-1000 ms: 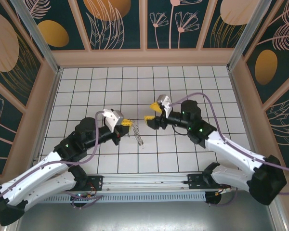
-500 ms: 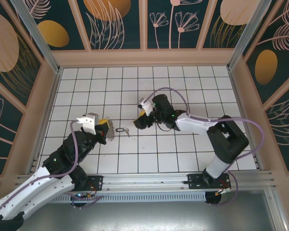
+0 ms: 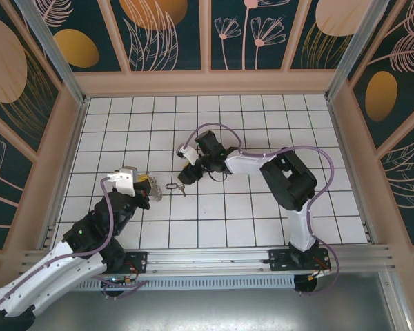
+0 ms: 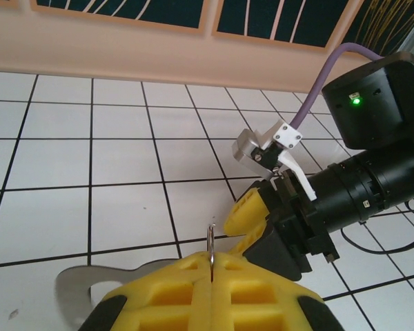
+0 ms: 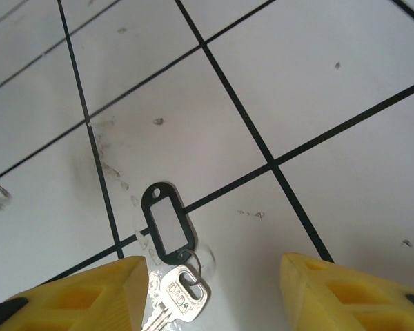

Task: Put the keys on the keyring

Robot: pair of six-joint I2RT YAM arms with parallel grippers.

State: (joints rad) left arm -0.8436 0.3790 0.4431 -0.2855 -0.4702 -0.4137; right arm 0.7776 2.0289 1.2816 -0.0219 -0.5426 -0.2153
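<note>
Yellow-padded and pressed flat together, the left gripper (image 4: 211,269) pinches the keyring (image 4: 211,241) in the seam between its fingers, so that a thin sliver of the loop stands upright above the pads (image 4: 262,300). From above, the ring shows as a large, wavy silver shape at the fingertips, over the white tiled floor (image 3: 248,221). Held edge-up like this, the ring seems meant as the fixed part that the keys will be brought to. The keys (image 5: 171,258) lie flat on the floor between the two grippers, near the left one and apart from it. They are a small silver key (image 5: 181,293) joined by a little split ring (image 5: 193,265) to a black oval tag (image 5: 165,224) with a clear window, and the tag points away from the right wrist. The right gripper (image 5: 214,276) hangs directly over them with its jaws roughly half apart and nothing between them. It has one yellow finger (image 5: 345,289) at each side of the key, and the other finger's tip is just over the blade. That straddle suggests a pick-up of the key itself, leaving the tag and split ring free for threading. The grasp is not yet made, and such a thin, flat key on smooth tile may slide rather than lift.
</note>
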